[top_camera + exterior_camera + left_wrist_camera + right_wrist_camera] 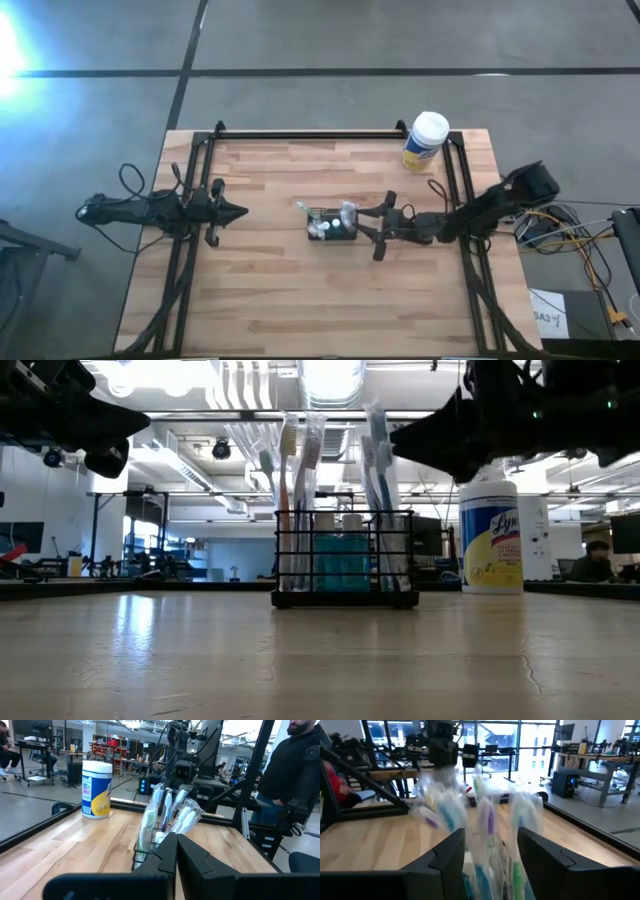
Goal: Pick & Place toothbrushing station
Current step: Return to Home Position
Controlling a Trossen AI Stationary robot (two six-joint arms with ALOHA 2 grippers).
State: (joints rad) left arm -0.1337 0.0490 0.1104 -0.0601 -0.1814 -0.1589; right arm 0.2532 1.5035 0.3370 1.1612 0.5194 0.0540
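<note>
While the high view is showing only pale tops inside the caddy (332, 226) at the table's middle, the low view is revealing wrapped toothbrushes (300, 480) standing upright in it, with a teal bottle (340, 560) behind the mesh. The right gripper (372, 228) is hovering just right of the caddy, its fingers (452, 850) partly open and gripping nothing. Its wrist view is blurring the toothbrushes ahead, so contact cannot be told. The left gripper (235, 212) is waiting well to the left, its fingers (167, 852) pressed together. A white-capped canister (425, 140) is standing at the far right corner. A person (295, 775) is standing beyond the table.
</note>
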